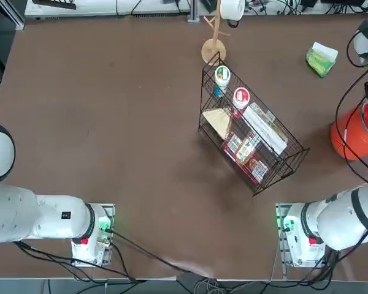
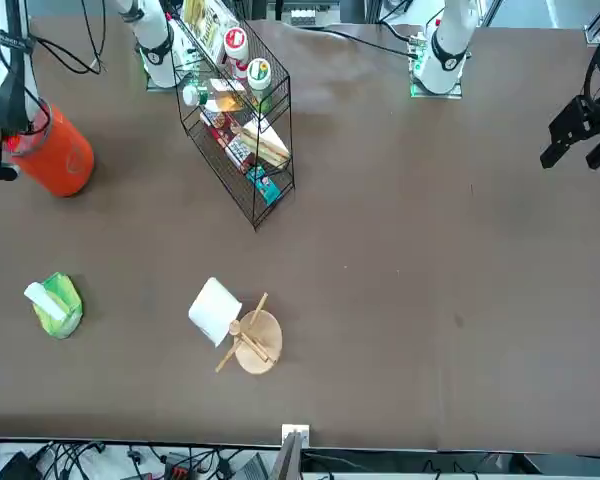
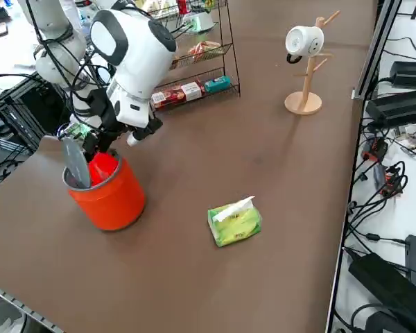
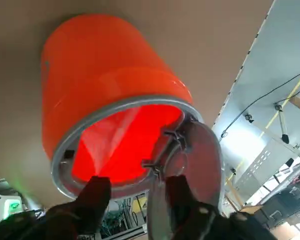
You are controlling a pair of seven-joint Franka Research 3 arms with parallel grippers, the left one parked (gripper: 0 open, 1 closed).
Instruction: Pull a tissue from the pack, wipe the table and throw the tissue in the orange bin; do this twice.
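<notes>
The orange bin [image 3: 111,191] stands near the table's right edge, with a grey rim and a grey swing lid tipped up at its mouth. My right gripper [image 4: 137,192] hangs just above that mouth [image 3: 91,142], fingers apart with nothing between them. In the wrist view I look straight into the bin [image 4: 100,80], and no tissue shows in the fingers. The green pack [image 3: 234,220] lies on the brown table [image 1: 110,122] further out from the bin, apart from it, with white tissue sticking out of its slot. The top view also shows the pack [image 1: 321,59] and the bin [image 1: 352,131].
A black wire rack [image 1: 251,135] full of goods stands at the middle right. Beyond it is a wooden mug tree [image 1: 213,49] with a white mug [image 1: 232,9]. Black cables from my arm loop beside the bin. More cables lie past the table's far edge.
</notes>
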